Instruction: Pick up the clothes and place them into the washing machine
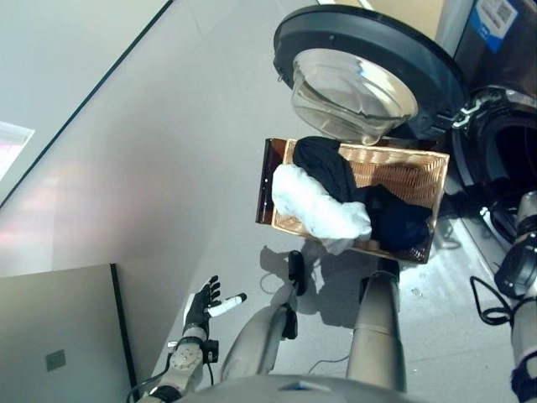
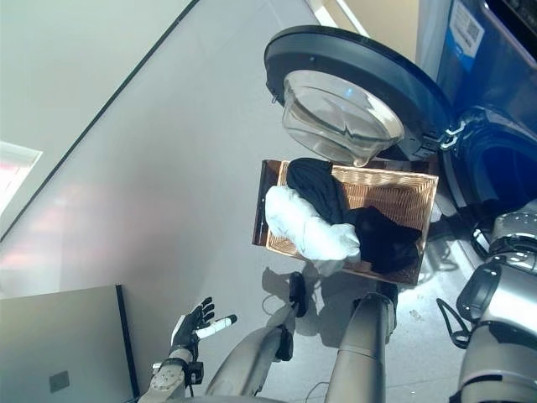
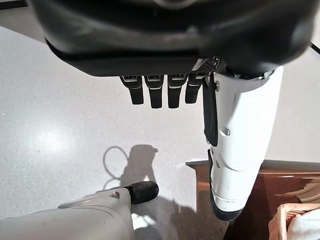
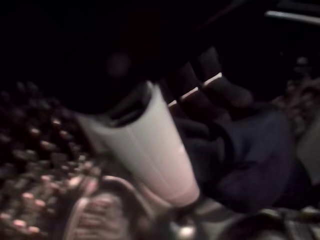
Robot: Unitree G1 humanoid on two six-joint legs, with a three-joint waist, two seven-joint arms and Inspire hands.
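Note:
A wicker basket point(image 1: 415, 172) stands on a low wooden table in front of the washing machine point(image 1: 503, 159). In it lie a white garment point(image 1: 319, 206), a black one point(image 1: 329, 166) and a dark navy one point(image 1: 394, 220). My right arm reaches into the machine's opening at the right edge, and the eye views do not show its hand. The right wrist view shows my right hand point(image 4: 150, 145) inside the perforated drum point(image 4: 35, 130), close to a dark blue cloth point(image 4: 250, 155); its grip is unclear. My left hand point(image 1: 201, 306) hangs open and empty at the lower left, away from the basket.
The machine's round door point(image 1: 361, 59) stands wide open above the basket's far side. A grey cabinet top point(image 1: 50, 336) fills the lower left corner. Bare grey floor point(image 1: 168, 168) stretches to the left of the basket.

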